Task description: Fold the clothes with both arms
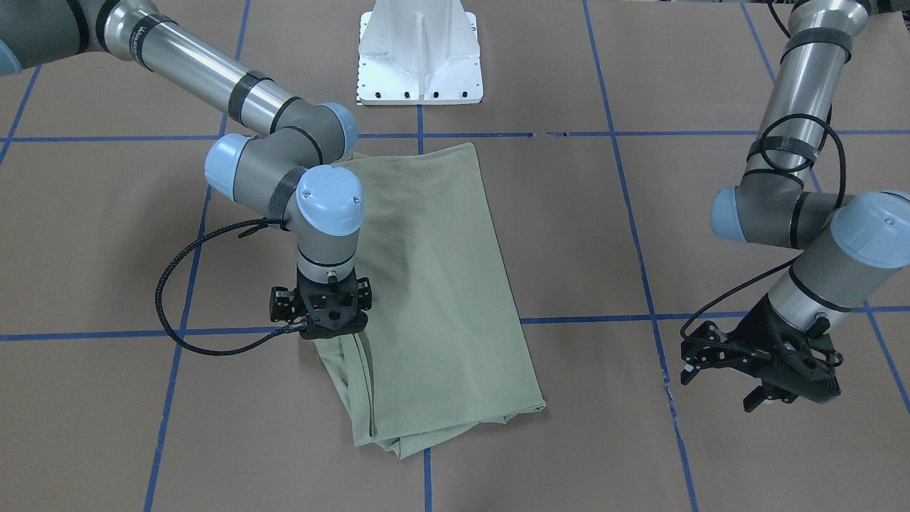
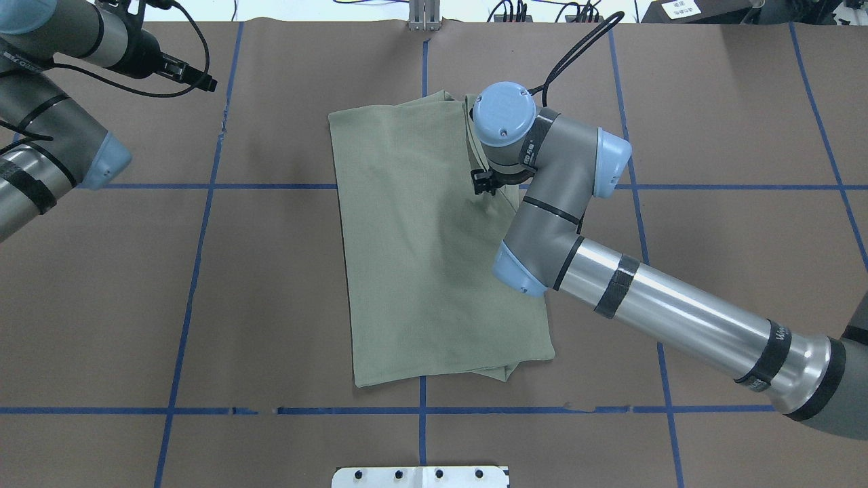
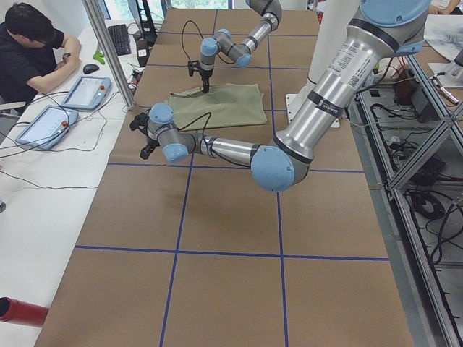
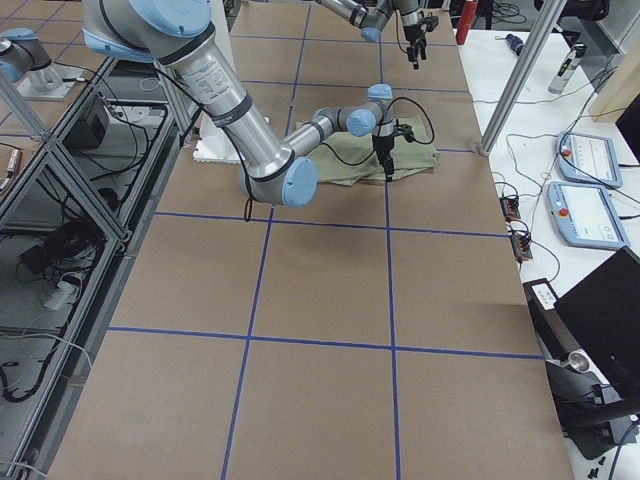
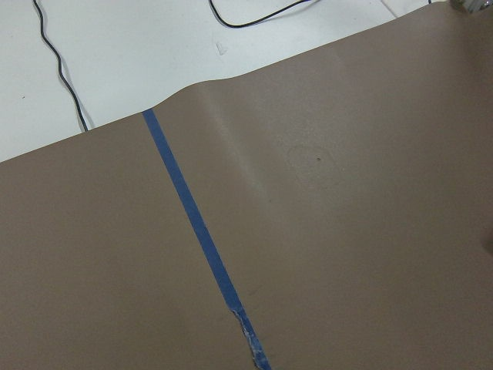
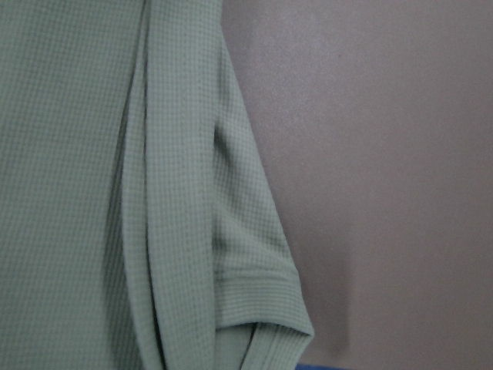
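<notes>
The shirt lies on the worktop as a broad, folded rectangle, with a sleeve cuff poking out along one edge. The right tool points straight down at that edge. Its body hides the fingertips, so whether it is clenched on cloth cannot be told. The left tool hangs released and well apart from the shirt, over bare worktop.

The risks from here are these:
- A pinch at this edge may catch only some of the stacked layers, dragging the sleeve out and undoing the fold.
- With one arm lifting alone, the far end would likely trail and skew.
- Pressing too low could jam the fingers against the worktop.
</notes>
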